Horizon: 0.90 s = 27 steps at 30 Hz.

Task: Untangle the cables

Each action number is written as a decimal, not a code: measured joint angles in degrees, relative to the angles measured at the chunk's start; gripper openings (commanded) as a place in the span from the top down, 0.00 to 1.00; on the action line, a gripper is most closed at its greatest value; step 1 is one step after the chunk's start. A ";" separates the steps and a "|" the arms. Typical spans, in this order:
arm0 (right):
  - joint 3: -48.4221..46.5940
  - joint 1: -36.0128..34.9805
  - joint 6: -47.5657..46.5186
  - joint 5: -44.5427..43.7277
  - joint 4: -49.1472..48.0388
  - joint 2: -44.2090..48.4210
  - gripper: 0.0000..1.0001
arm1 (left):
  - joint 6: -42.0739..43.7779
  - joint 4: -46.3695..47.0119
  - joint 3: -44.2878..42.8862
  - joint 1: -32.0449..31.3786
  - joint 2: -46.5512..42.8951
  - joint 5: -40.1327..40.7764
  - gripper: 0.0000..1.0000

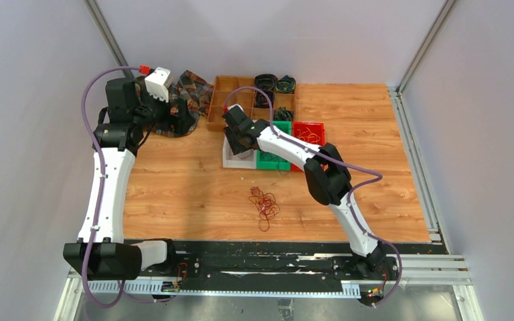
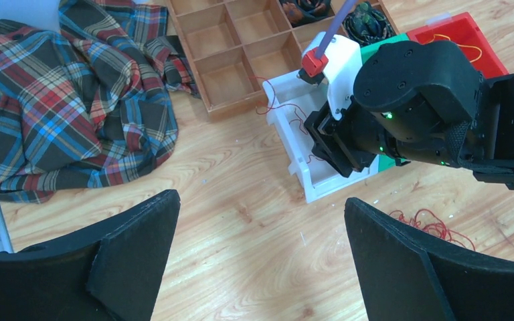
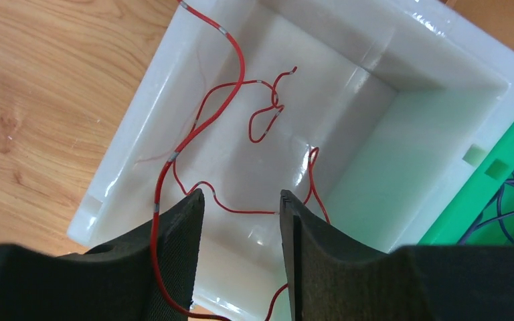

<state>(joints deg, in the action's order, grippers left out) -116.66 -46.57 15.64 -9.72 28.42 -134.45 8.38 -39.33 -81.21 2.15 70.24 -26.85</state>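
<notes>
A tangle of thin red cables (image 1: pixel 264 202) lies on the wooden table near the front middle; its edge also shows in the left wrist view (image 2: pixel 432 224). A single red wire (image 3: pixel 201 127) lies looped in the white bin (image 3: pixel 375 67) and hangs over its left wall. My right gripper (image 3: pixel 241 195) is open just above this bin, with the wire running behind the fingertips and across the left finger (image 3: pixel 174 254). In the top view the right gripper (image 1: pixel 235 144) is at the white bin (image 1: pixel 227 160). My left gripper (image 2: pixel 261 198) is wide open and empty, high over bare table, by the plaid cloth (image 1: pixel 191 90).
A wooden divided tray (image 1: pixel 234 93) holding dark cable bundles (image 1: pixel 266 81) stands at the back. A green bin (image 1: pixel 268 160) and a red bin (image 1: pixel 308 132) sit beside the white one. The plaid cloth (image 2: pixel 60 100) lies crumpled at the back left.
</notes>
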 measured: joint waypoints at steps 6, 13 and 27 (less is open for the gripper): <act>5.70 0.00 -0.17 0.28 -0.98 4.81 0.53 | 0.00 0.24 0.26 0.00 0.00 -0.22 0.02; 10.01 0.74 0.04 1.70 -4.17 14.36 0.49 | 0.17 0.20 1.33 0.00 0.00 -0.44 0.02; -5.20 3.96 -6.32 11.34 -3.58 6.56 0.51 | 2.01 0.20 1.42 0.02 -0.02 -0.11 0.02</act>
<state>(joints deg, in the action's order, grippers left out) -121.86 -42.61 9.32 1.63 24.84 -127.90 10.39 -39.13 -79.79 2.17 70.22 -26.96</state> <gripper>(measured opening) 0.505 0.980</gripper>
